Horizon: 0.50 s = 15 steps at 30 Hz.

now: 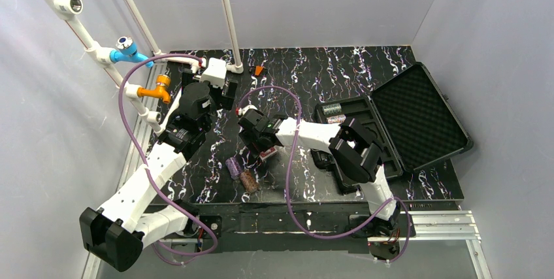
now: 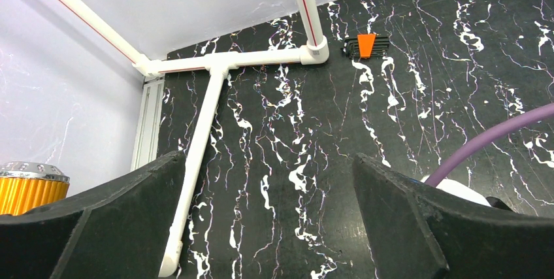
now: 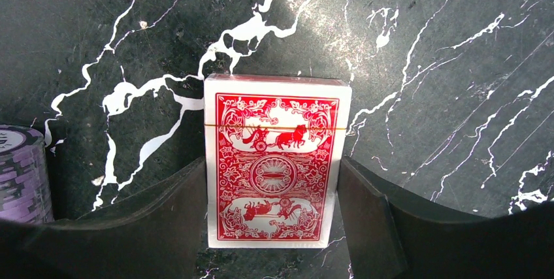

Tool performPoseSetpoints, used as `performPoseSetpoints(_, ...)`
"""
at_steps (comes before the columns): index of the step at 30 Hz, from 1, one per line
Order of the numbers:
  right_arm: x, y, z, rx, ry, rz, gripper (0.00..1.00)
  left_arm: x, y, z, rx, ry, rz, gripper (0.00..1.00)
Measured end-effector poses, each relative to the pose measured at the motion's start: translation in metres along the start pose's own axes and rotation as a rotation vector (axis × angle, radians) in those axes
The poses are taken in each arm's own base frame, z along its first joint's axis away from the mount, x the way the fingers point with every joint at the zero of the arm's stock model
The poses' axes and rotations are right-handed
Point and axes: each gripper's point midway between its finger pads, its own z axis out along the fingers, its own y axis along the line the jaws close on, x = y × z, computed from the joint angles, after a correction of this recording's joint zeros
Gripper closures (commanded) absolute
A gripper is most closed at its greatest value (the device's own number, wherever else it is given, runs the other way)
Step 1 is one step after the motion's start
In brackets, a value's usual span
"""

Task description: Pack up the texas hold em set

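Note:
A red card deck (image 3: 274, 161) lies flat on the black marble table (image 3: 424, 63), its long sides against the two fingers of my right gripper (image 3: 273, 227), which is shut on it. From above, that gripper (image 1: 264, 148) is at the table's middle over the deck (image 1: 268, 155). A purple chip stack (image 1: 232, 166) and a brown chip stack (image 1: 249, 181) lie just near-left of it; the purple one (image 3: 23, 174) shows at the wrist view's left edge. The black case (image 1: 418, 106) stands open at the right, with a green chip stack (image 1: 332, 108) in its base. My left gripper (image 2: 271, 207) is open and holds nothing, at the far left.
A white pipe frame (image 2: 196, 135) runs along the far-left table edge, with an orange knob (image 2: 29, 184) beside the left gripper. A small orange-and-black tool (image 2: 366, 46) lies at the back near a pipe foot. Purple cables (image 1: 287, 161) loop over the table. Grey walls enclose the space.

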Motion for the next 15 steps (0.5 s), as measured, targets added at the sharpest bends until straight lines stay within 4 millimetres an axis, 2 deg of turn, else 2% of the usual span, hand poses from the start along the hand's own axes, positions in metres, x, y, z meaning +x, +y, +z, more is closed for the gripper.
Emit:
performPoseSetpoints(8,0.0,-0.001,0.0,0.006,0.0,0.001,0.43,0.0,0.0,0.0,0.0,0.0,0.0,0.01)
performPoseSetpoints(15,0.005,-0.011,-0.007,0.05,0.021,-0.019,0.44,0.0,0.0,0.0,-0.001,-0.001,0.0,0.01)
